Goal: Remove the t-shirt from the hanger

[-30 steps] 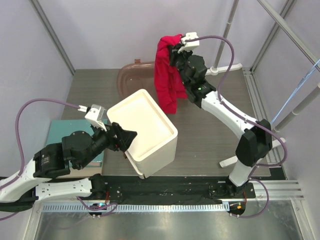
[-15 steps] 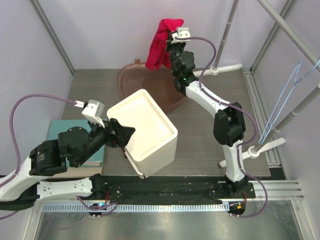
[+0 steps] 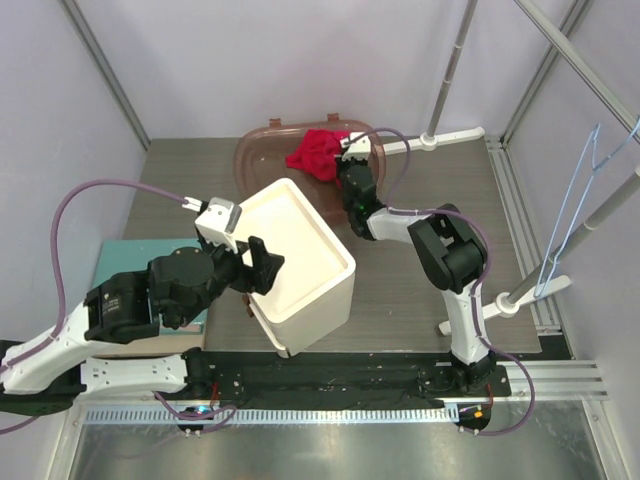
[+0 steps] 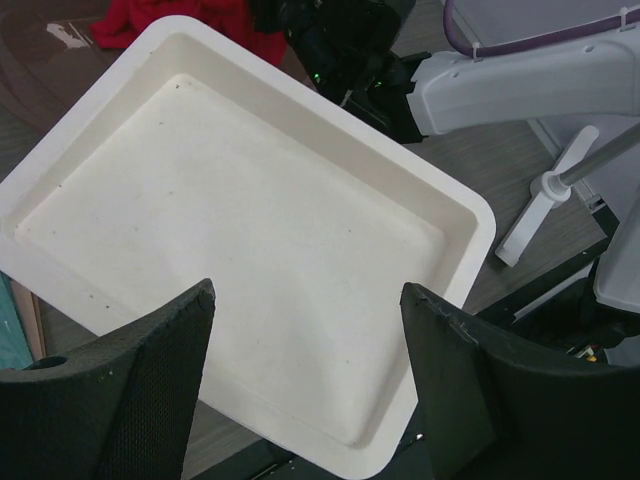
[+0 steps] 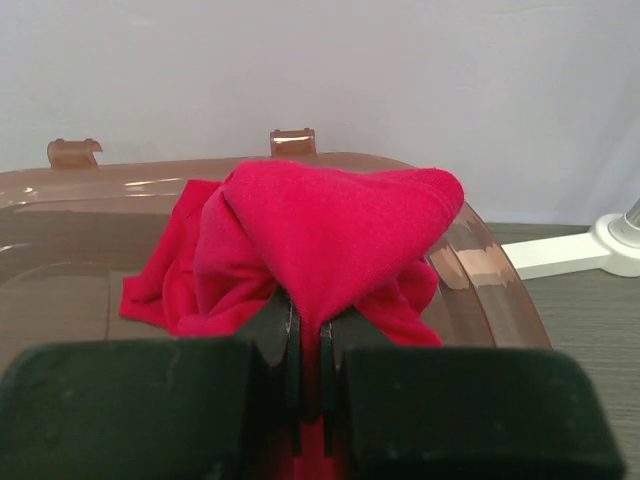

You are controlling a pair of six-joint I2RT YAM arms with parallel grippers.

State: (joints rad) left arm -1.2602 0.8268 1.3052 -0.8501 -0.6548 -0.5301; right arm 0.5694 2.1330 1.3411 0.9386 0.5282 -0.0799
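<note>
The red t-shirt (image 3: 314,152) lies bunched in the brown bin (image 3: 262,152) at the back of the table; it also shows in the right wrist view (image 5: 320,240) and at the top of the left wrist view (image 4: 185,20). My right gripper (image 5: 308,335) is shut on a fold of it, low over the bin (image 5: 90,230). The light-blue wire hanger (image 3: 575,200) hangs bare on the white pole (image 3: 610,205) at the right, apart from the shirt. My left gripper (image 4: 305,330) is open and empty above the white box (image 4: 240,240).
The white box (image 3: 300,262) stands mid-table in front of the bin. A teal pad (image 3: 115,265) lies at the left under my left arm. The pole's white stand (image 3: 480,310) sits at the right front. Frame posts line the back and sides.
My right gripper has come down from high in the air, carrying the t-shirt into the brown bin. The hanger stayed on the pole. My left arm shifted slightly right.
</note>
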